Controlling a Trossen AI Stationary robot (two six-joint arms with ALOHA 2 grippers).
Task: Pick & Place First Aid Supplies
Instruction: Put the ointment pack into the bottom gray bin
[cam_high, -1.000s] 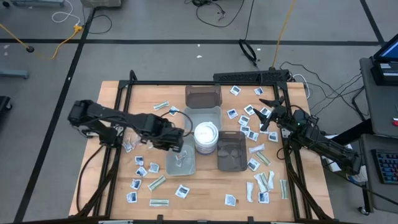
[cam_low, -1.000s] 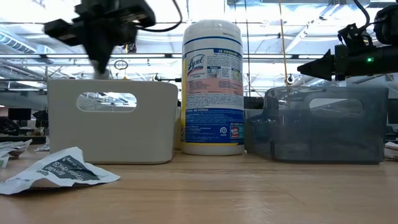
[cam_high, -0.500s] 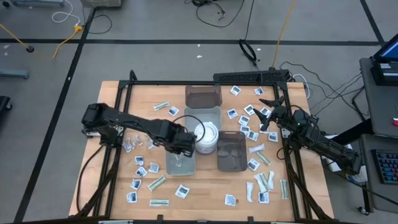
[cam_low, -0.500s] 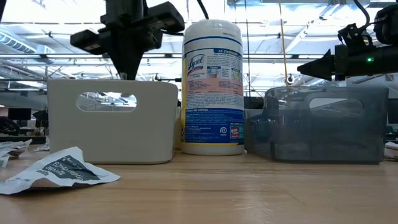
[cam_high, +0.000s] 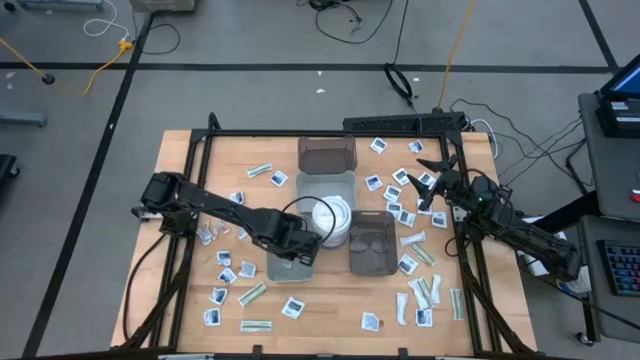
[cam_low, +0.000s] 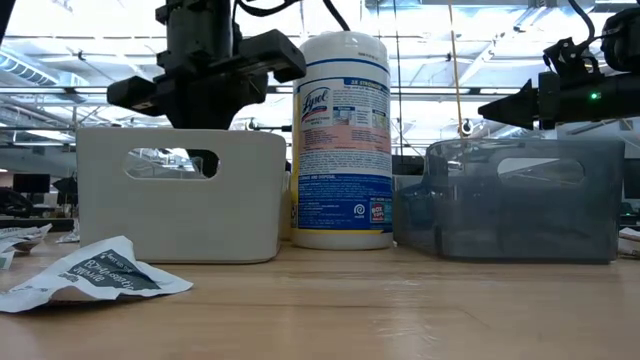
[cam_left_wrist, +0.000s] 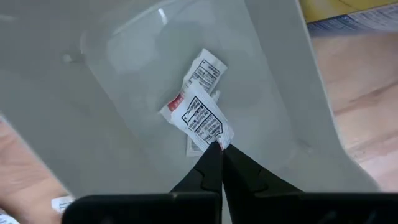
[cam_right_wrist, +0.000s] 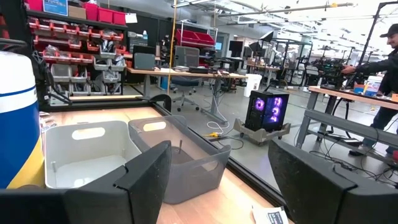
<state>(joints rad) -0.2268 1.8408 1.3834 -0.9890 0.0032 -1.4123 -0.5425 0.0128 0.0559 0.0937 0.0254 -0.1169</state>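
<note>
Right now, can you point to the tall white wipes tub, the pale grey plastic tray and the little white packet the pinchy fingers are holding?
Tall white wipes tub (cam_low: 343, 140), low view, its printed label.
Pale grey plastic tray (cam_low: 180, 215), low view, front wall.
Little white packet (cam_left_wrist: 200, 118), left wrist view, its printed face.

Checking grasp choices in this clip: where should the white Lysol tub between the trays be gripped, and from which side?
Judging by its pose, grip the tub around its round lid from straight above. It stands upright, hemmed in by the light grey tray and the dark tray, so its sides look hard to reach. The open right end effector seems freer.
</note>
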